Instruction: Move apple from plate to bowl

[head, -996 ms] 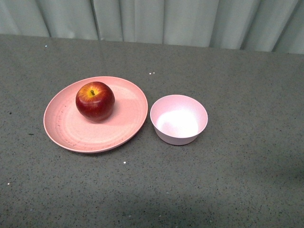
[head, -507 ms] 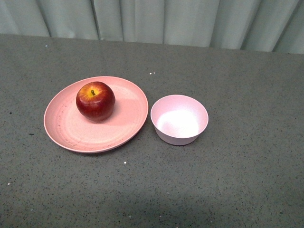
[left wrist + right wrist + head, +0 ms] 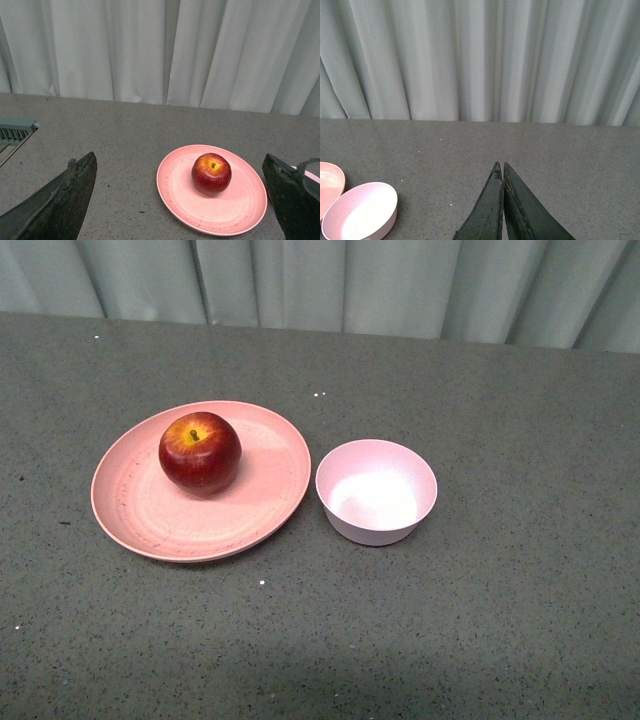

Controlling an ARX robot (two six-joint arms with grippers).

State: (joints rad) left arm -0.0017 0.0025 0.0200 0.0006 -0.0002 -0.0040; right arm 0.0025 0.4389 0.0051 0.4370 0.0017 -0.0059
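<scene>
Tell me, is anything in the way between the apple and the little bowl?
Nothing visible is in the way. The apple sits on the plate, and the bowl stands empty close beside the plate, toward the robot's right. Only the plate's low rim lies between them.

The apple (image 3: 200,452) has glossy, smooth skin. The plate (image 3: 150,515) and the bowl (image 3: 372,528) look like matt, smooth plastic, the plate faintly speckled. The table (image 3: 480,620) is matt, grainy and flecked; the curtain (image 3: 300,280) behind is pleated cloth.
</scene>
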